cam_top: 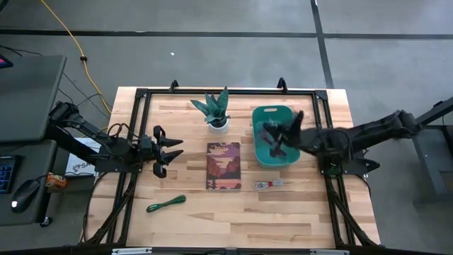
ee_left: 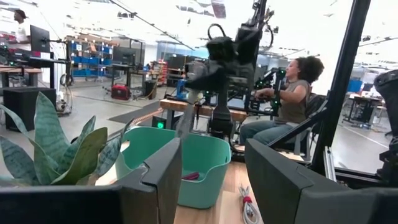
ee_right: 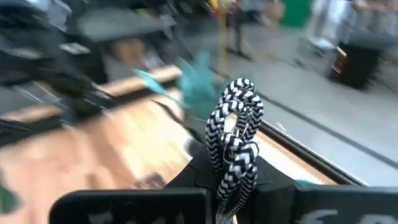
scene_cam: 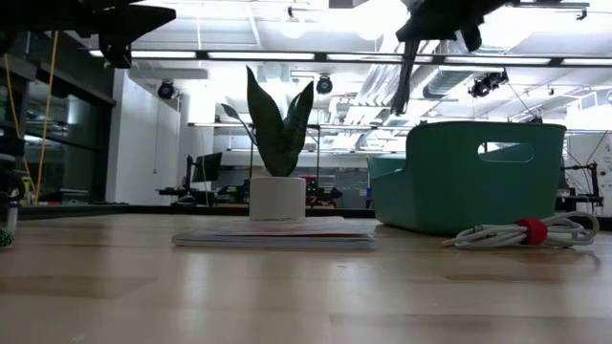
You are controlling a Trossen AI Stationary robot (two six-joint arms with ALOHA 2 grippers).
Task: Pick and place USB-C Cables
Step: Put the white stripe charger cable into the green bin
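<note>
Left gripper (cam_top: 172,150) hangs spread and empty near the table's left edge, the green cable (cam_top: 165,204) toward the front. Right gripper (cam_top: 277,139) hovers over the teal bin (cam_top: 262,113), clenched on a black-and-white braided cable (ee_right: 235,142). The dangling tail could drape over the rim, and a release too near the front wall risks spilling it toward the white cable (cam_top: 268,184).

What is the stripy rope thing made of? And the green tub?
The cable in the right gripper looks like woven fabric braid: a black-and-white zigzag weave shows. The teal bin seems moulded plastic, smooth and matte, with a cut-out handle.
</note>
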